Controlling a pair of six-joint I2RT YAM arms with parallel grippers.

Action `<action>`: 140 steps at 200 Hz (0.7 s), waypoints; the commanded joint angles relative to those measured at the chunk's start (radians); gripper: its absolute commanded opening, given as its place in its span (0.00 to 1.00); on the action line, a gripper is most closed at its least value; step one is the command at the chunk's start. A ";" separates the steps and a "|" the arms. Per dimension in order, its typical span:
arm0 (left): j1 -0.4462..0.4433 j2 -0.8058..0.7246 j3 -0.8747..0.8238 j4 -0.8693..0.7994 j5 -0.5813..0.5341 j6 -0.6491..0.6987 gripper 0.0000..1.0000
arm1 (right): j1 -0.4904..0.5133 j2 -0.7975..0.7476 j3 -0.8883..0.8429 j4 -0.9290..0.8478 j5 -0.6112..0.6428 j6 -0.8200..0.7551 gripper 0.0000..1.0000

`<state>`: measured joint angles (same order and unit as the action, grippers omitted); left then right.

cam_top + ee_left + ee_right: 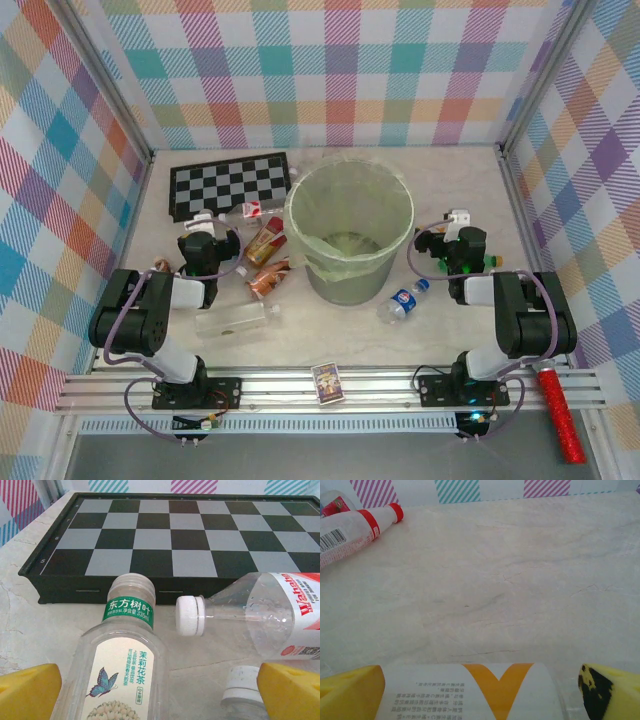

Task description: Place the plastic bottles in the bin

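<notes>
Up front, a clear bottle [235,320] and a blue-labelled bottle [403,301] are lying either side of the bin [345,285]. Further out, the left gripper [160,695] is gaping wide astride a tea bottle [120,675], the right gripper [480,695] likewise astride an orange-labelled bottle [470,692]. Farthest, a chessboard [175,535] is lying flat

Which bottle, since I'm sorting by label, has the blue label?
The clear bottle lying just right of the bin. Those left of the bin carry red, orange or pale labels.
</notes>
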<state>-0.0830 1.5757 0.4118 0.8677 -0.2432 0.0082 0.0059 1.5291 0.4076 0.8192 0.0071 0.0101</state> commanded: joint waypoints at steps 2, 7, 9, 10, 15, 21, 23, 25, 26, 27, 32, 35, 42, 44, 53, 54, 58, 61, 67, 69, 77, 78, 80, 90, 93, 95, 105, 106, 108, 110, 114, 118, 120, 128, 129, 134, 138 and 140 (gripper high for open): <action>-0.005 0.001 -0.010 0.007 0.019 -0.004 1.00 | 0.002 0.005 0.008 -0.001 -0.009 0.005 0.99; -0.004 0.002 -0.010 0.007 0.018 -0.003 1.00 | 0.002 0.004 0.007 0.000 -0.009 0.006 0.99; -0.005 0.001 -0.009 0.007 0.019 -0.003 1.00 | 0.002 0.005 0.008 0.000 -0.010 0.005 0.99; -0.005 0.001 -0.010 0.007 0.020 -0.003 1.00 | 0.002 0.005 0.007 0.000 -0.010 0.006 0.99; -0.004 0.001 -0.010 0.005 0.021 -0.003 1.00 | 0.002 0.004 0.008 0.000 -0.010 0.004 0.99; -0.004 0.001 -0.009 0.005 0.021 -0.003 1.00 | 0.002 0.005 0.007 0.000 -0.009 0.005 0.99; -0.004 0.001 -0.009 0.005 0.020 -0.003 1.00 | 0.003 0.005 0.007 0.000 -0.010 0.004 0.99; -0.004 0.001 -0.009 0.005 0.021 -0.004 1.00 | 0.002 0.005 0.007 0.000 -0.009 0.005 0.99; -0.005 0.001 -0.008 0.005 0.020 -0.004 1.00 | 0.002 0.005 0.007 0.000 -0.010 0.005 0.99; -0.005 0.001 -0.008 0.004 0.020 -0.004 1.00 | 0.002 0.005 0.007 -0.001 -0.009 0.005 0.99; -0.004 0.000 -0.008 0.003 0.021 -0.004 1.00 | 0.003 0.005 0.007 0.000 -0.009 0.005 0.99; -0.004 0.001 -0.008 0.004 0.020 -0.004 1.00 | 0.002 0.005 0.008 0.000 -0.009 0.004 0.99; -0.004 0.001 -0.008 0.004 0.020 -0.003 1.00 | 0.002 0.004 0.007 -0.001 -0.010 0.005 0.99; -0.004 0.001 -0.008 0.004 0.020 -0.003 1.00 | 0.002 0.005 0.008 0.000 -0.010 0.005 0.99; -0.004 0.000 -0.008 0.004 0.020 -0.003 1.00 | 0.002 0.004 0.007 0.000 -0.009 0.005 0.99; -0.004 0.001 -0.008 0.004 0.020 -0.004 1.00 | 0.003 0.004 0.007 0.000 -0.009 0.005 0.99; -0.004 0.001 -0.008 0.004 0.020 -0.003 1.00 | 0.002 0.005 0.007 0.000 -0.010 0.006 0.99; -0.004 0.001 -0.008 0.004 0.021 -0.003 1.00 | 0.003 0.004 0.007 0.000 -0.009 0.005 0.99; -0.004 0.001 -0.008 0.002 0.021 -0.004 1.00 | 0.003 0.005 0.007 0.000 -0.009 0.005 0.99; -0.004 0.001 -0.008 0.002 0.021 -0.003 1.00 | 0.003 0.004 0.007 0.000 -0.010 0.006 0.99; -0.003 0.001 -0.006 0.001 0.021 -0.005 1.00 | 0.003 0.005 0.008 -0.001 -0.010 0.005 0.99; -0.003 0.001 -0.006 0.001 0.022 -0.005 1.00 | 0.002 0.005 0.007 -0.001 -0.010 0.005 0.99; -0.003 0.002 -0.007 0.001 0.021 -0.004 1.00 | 0.003 0.005 0.008 -0.001 -0.009 0.005 0.99; -0.003 0.001 -0.006 -0.001 0.022 -0.005 1.00 | 0.002 0.005 0.008 0.000 -0.010 0.006 0.99; -0.003 0.001 -0.006 -0.001 0.022 -0.004 1.00 | 0.003 0.005 0.008 0.000 -0.010 0.006 0.99; -0.004 0.001 -0.007 -0.001 0.022 -0.005 1.00 | 0.002 0.005 0.008 0.000 -0.009 0.006 0.99; -0.003 0.001 -0.006 -0.001 0.022 -0.005 1.00 | 0.002 0.005 0.008 0.000 -0.010 0.006 0.99; -0.003 0.001 -0.007 -0.001 0.022 -0.004 1.00 | 0.002 0.005 0.008 0.000 -0.010 0.006 0.99; -0.003 0.001 -0.007 0.000 0.022 -0.004 1.00 | 0.003 0.005 0.008 -0.001 -0.010 0.005 0.99; -0.003 0.001 -0.006 -0.001 0.021 -0.005 1.00 | 0.002 0.005 0.008 0.000 -0.009 0.005 0.99; -0.004 0.001 -0.006 -0.001 0.022 -0.004 1.00 | 0.003 0.004 0.008 0.000 -0.009 0.005 0.99; -0.003 0.001 -0.006 0.000 0.022 -0.004 1.00 | 0.003 0.005 0.008 0.000 -0.009 0.005 0.99; -0.003 0.001 -0.006 0.000 0.022 -0.004 1.00 | 0.002 0.005 0.008 0.000 -0.009 0.005 0.99; -0.003 0.001 -0.005 -0.002 0.022 -0.005 1.00 | 0.002 0.005 0.008 0.000 -0.009 0.005 0.99; -0.004 0.001 -0.005 -0.002 0.022 -0.005 1.00 | 0.002 0.005 0.008 0.000 -0.009 0.005 0.99; -0.003 0.001 -0.004 -0.002 0.022 -0.005 1.00 | 0.001 0.005 0.008 0.000 -0.009 0.005 0.99; -0.003 0.002 -0.005 -0.002 0.022 -0.004 1.00 | 0.003 0.005 0.008 0.000 -0.009 0.005 0.99; -0.004 0.001 -0.005 -0.003 0.021 -0.004 1.00 | 0.002 0.005 0.008 0.000 -0.009 0.005 0.99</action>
<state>-0.0826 1.5757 0.4118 0.8673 -0.2428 0.0082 0.0059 1.5291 0.4076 0.8192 0.0071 0.0101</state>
